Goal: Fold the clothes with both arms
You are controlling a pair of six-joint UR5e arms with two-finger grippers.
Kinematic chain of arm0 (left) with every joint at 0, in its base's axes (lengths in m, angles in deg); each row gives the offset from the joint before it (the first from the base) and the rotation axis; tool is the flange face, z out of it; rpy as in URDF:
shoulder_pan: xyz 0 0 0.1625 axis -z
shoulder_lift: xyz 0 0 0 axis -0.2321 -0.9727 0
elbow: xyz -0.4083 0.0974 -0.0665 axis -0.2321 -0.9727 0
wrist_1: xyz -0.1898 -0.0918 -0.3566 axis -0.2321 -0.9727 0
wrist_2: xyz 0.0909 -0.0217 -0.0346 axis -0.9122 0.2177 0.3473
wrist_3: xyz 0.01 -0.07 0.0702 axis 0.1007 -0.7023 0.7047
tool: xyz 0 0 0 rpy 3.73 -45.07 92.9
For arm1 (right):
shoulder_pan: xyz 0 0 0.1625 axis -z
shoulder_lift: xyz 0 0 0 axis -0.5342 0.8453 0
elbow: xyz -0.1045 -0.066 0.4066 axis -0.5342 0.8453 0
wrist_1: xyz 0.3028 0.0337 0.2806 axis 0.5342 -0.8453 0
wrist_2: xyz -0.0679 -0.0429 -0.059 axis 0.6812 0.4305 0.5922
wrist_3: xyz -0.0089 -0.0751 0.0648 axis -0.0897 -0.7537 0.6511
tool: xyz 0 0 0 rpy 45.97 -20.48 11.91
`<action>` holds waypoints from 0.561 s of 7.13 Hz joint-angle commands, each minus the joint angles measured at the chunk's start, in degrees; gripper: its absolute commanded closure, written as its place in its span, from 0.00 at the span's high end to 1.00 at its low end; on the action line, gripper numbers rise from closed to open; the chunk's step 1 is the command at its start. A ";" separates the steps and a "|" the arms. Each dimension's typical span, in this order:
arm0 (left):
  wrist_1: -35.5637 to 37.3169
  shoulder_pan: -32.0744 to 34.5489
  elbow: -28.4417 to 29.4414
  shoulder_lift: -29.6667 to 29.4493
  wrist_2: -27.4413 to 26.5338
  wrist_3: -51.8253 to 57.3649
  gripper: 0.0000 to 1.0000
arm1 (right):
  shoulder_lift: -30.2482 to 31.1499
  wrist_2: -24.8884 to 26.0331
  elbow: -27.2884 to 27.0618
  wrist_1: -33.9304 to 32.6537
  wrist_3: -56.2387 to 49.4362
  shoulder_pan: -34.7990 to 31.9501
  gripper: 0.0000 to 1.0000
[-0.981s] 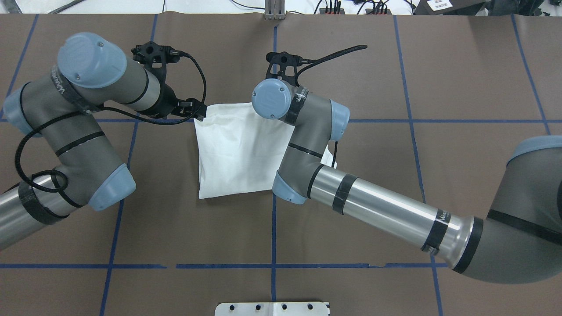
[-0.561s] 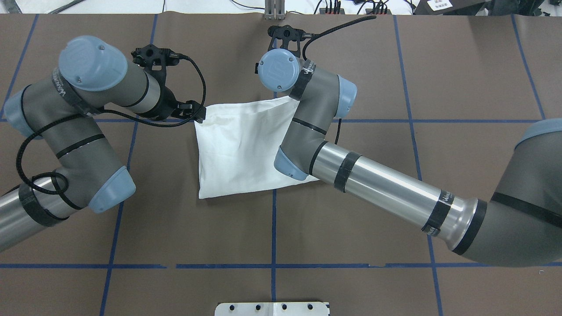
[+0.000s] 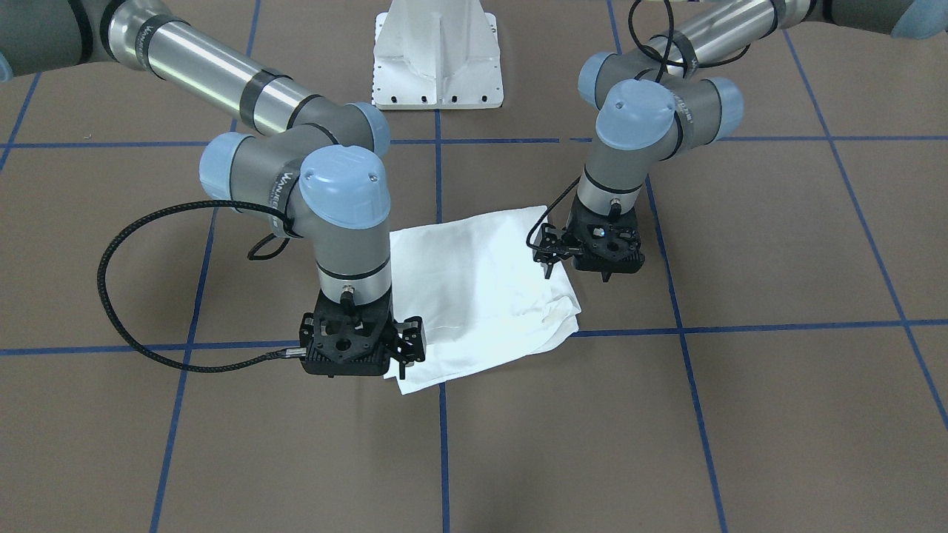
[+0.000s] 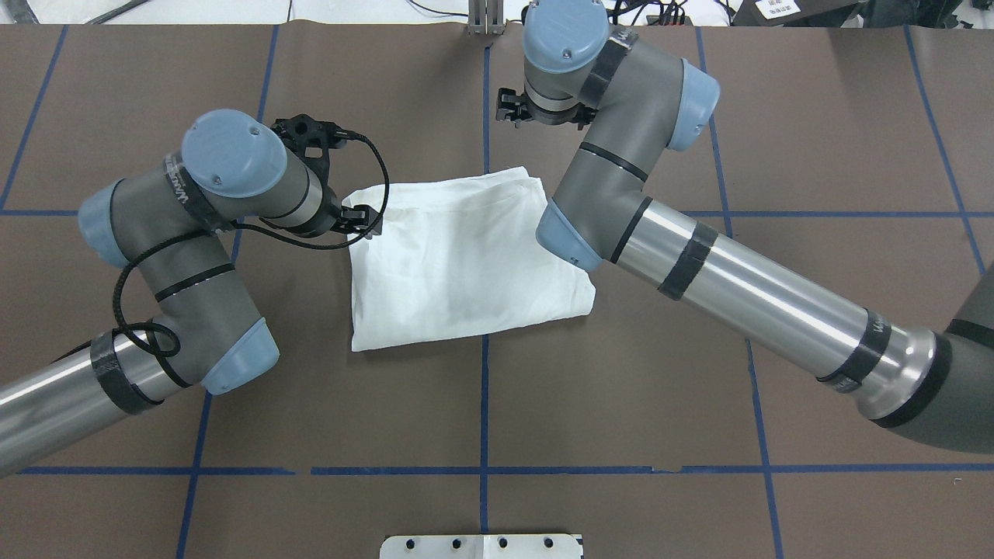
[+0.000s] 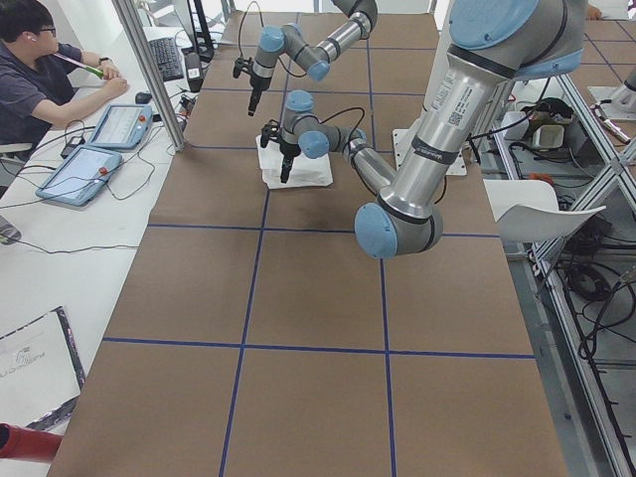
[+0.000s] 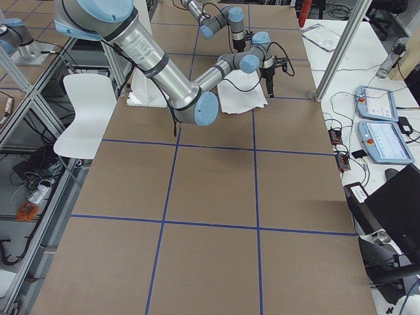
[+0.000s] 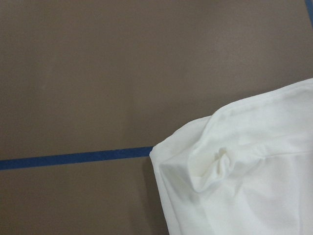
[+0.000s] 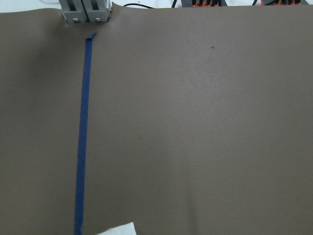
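Observation:
The white shirt (image 4: 458, 256) lies folded into a rough rectangle at the table's middle, also seen in the front view (image 3: 481, 289). No text, collar or label shows. My left gripper (image 4: 365, 221) hangs open over the shirt's far left corner, clear of the cloth (image 3: 546, 259). The left wrist view shows that corner (image 7: 244, 176) lying slightly crumpled on the table. My right gripper (image 4: 506, 109) is open and empty, beyond the shirt's far right corner (image 3: 409, 346). The right wrist view shows only a sliver of the shirt (image 8: 115, 230).
The brown table cover carries a grid of blue tape lines (image 4: 483, 470). The white pedestal base (image 3: 437, 66) stands at the robot's edge. A grey bracket (image 4: 485, 19) sits at the far edge. An operator (image 5: 40, 60) sits at a side desk with tablets.
My right gripper has risen away from the shirt's far right corner and moved toward the far table edge. My left arm has moved lower. The shirt now lies flat.

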 commanded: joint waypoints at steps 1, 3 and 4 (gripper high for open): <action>0.63 -0.99 4.28 -2.39 -2.35 -0.90 1.00 | 1.94 -0.60 -2.26 -0.56 -0.80 -0.20 1.00; 0.46 1.19 9.18 -4.57 -5.50 -0.64 1.00 | 1.94 -0.51 -3.05 -0.56 -0.71 -0.20 1.00; 0.19 3.82 15.48 -8.76 -5.52 -0.81 1.00 | 2.02 -0.51 -3.05 -0.56 -0.71 -0.11 1.00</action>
